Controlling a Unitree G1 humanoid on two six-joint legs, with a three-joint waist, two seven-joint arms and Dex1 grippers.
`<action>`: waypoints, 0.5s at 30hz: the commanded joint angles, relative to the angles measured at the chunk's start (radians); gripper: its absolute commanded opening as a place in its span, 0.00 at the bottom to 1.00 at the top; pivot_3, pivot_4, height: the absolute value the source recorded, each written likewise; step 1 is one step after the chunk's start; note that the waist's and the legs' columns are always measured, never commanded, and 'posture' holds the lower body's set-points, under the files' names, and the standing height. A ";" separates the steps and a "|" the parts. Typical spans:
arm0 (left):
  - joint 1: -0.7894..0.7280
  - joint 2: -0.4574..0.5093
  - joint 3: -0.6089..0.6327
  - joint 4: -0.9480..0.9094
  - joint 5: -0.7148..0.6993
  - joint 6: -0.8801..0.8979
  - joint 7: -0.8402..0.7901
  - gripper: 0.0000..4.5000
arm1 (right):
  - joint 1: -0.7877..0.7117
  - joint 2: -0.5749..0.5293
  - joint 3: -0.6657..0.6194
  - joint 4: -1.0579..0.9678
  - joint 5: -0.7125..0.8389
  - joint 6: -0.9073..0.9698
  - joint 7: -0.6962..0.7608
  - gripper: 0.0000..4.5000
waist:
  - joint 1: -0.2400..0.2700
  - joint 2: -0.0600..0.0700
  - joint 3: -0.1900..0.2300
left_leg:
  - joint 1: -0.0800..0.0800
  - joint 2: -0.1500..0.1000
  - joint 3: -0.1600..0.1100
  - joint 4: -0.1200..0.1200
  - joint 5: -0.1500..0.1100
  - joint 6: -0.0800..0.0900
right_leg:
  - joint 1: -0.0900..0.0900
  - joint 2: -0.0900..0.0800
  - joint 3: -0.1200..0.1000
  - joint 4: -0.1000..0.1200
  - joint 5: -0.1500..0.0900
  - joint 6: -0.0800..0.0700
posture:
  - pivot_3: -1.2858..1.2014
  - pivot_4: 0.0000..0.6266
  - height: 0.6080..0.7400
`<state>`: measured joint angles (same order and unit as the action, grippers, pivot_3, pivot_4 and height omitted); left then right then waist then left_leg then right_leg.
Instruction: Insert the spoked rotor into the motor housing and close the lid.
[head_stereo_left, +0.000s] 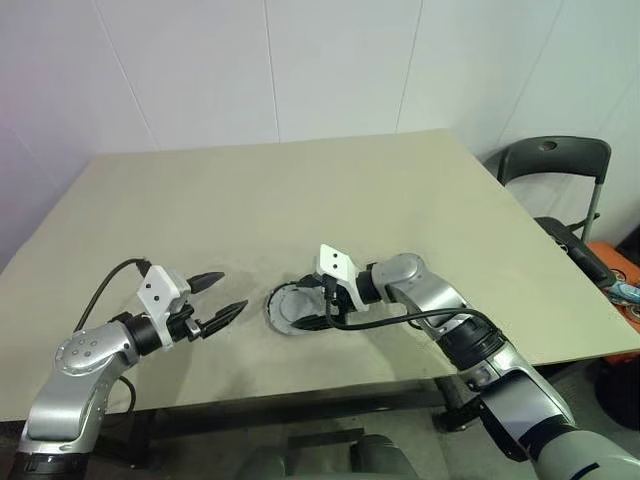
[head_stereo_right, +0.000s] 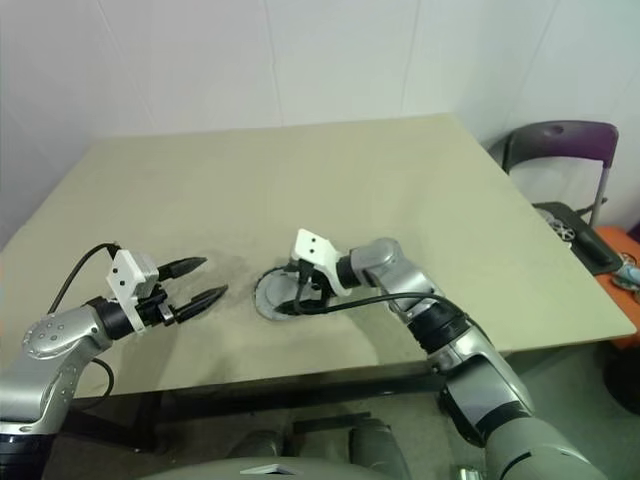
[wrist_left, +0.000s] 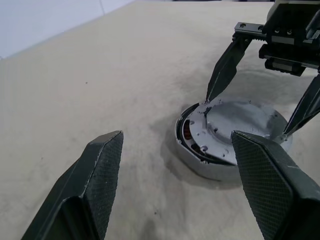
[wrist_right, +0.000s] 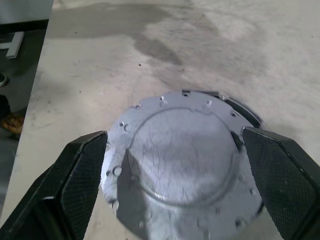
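Note:
The grey lid (wrist_right: 182, 160) lies on top of the motor housing (wrist_left: 210, 170) near the table's front middle, sitting slightly askew. A sliver of copper windings (wrist_left: 187, 132) shows under its raised edge. The spoked rotor is hidden. My right gripper (wrist_right: 174, 136) is open and straddles the lid, one fingertip (wrist_left: 209, 97) at its rim on each side; whether they touch it I cannot tell. My left gripper (head_stereo_left: 231, 291) is open and empty, a short way left of the housing and pointing toward it.
The beige table (head_stereo_left: 300, 190) stretches far and wide behind the housing. A dark folding chair (head_stereo_left: 555, 160) stands past the table's right edge, with orange and dark items (head_stereo_left: 615, 270) on the floor beside it.

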<state>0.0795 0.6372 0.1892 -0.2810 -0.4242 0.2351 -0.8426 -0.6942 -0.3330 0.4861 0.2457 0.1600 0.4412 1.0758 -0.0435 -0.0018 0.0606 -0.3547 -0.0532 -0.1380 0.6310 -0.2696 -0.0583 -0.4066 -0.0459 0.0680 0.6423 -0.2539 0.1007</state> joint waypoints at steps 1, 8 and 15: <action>-0.005 0.006 0.019 -0.036 -0.009 -0.007 0.006 0.81 | -0.038 0.023 -0.009 0.025 -0.027 -0.042 0.004 1.00 | 0.000 0.000 0.000 | 0.000 0.000 0.000 0.000 0.000 0.000 | 0.000 0.000 0.000 0.000 0.000 0.000 | 0.52 0.00 1.00; -0.006 0.009 0.024 -0.035 -0.011 -0.007 0.004 0.81 | -0.040 0.049 -0.012 0.087 -0.064 -0.076 0.010 1.00 | 0.000 0.000 0.000 | 0.000 0.000 0.000 0.000 0.000 0.000 | 0.000 0.000 0.000 0.000 0.000 0.000 | 0.52 0.00 1.00; -0.004 0.009 0.022 -0.034 -0.011 -0.007 0.001 0.81 | -0.034 0.057 -0.018 0.104 -0.081 -0.081 0.013 0.79 | 0.000 0.000 0.000 | 0.001 0.000 0.000 0.001 0.000 0.000 | 0.001 0.000 0.000 0.002 0.000 0.000 | 0.52 0.00 1.00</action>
<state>0.0813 0.6375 0.1902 -0.2817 -0.4244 0.2351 -0.8431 -0.7084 -0.2846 0.4832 0.3498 0.0871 0.3677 1.0863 -0.0438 -0.0018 0.0605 -0.3532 -0.0535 -0.1379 0.6318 -0.2696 -0.0583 -0.4058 -0.0458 0.0681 0.6445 -0.2539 0.1005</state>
